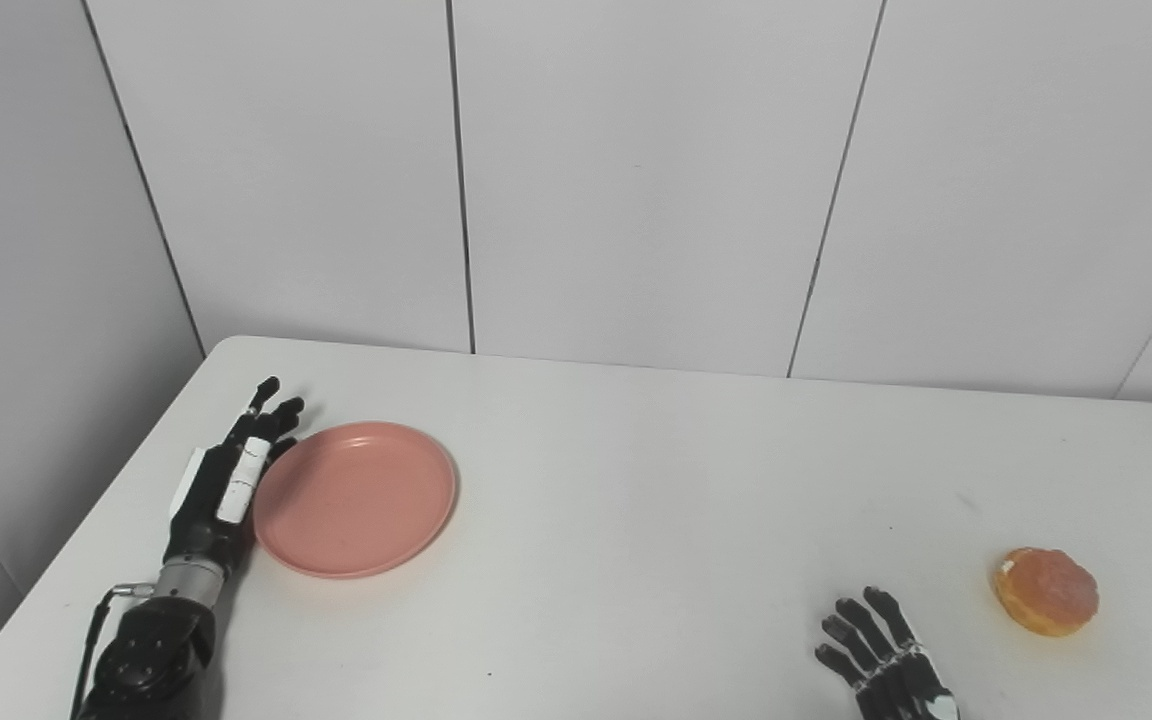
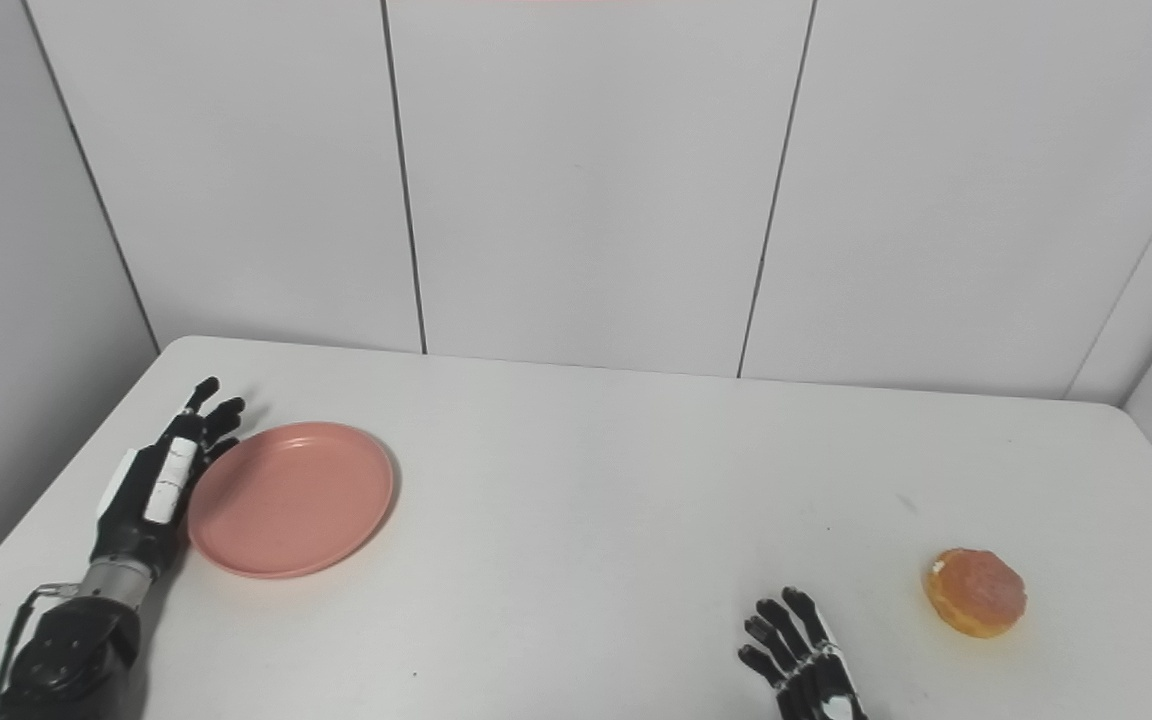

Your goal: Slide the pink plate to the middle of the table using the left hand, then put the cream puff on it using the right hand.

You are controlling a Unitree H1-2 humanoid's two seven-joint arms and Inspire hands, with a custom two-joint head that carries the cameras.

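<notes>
Right hand (image 1: 886,660): at the near edge of the white surface (image 1: 656,500), fingers spread and holding nothing, near the puff but apart from it.
Puff (image 1: 1047,590): on the surface's right side, just beyond and right of the right hand.
Left hand (image 1: 231,475): fingers straight and a little apart, lying along the plate's left rim, gripping nothing.
Plate (image 1: 356,498): pink, flat on the surface's left part, well apart from the puff.

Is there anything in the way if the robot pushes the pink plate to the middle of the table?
No, nothing visible is. The left hand is right at the pink plate, and the table is bare from there to the middle. The cream puff sits far right, beside the right hand.
</notes>
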